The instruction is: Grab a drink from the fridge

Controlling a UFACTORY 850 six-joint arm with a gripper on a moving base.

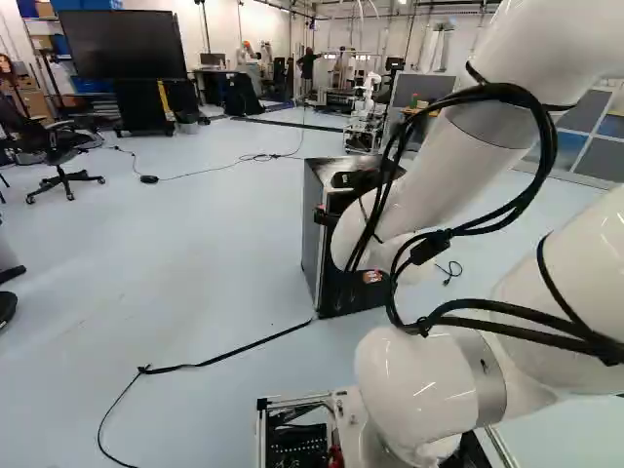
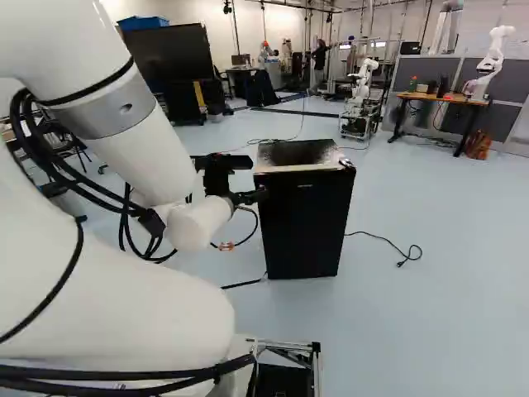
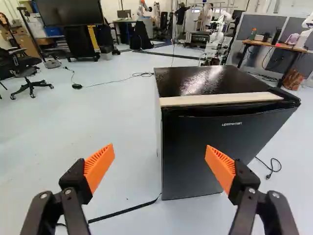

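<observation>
The gripper (image 2: 254,197) is released: in the wrist view its two fingers stand wide apart, and nothing is held between them. The fridge (image 3: 215,147) stands upright on the floor (image 3: 117,127), ahead of the gripper, and its dark front faces the arm (image 2: 140,157). A pale strip (image 3: 220,99) lies along the front edge of its top. In the right base view, the fridge is just right of the middle, and a cable (image 2: 384,240) lies on the floor beside it.
</observation>
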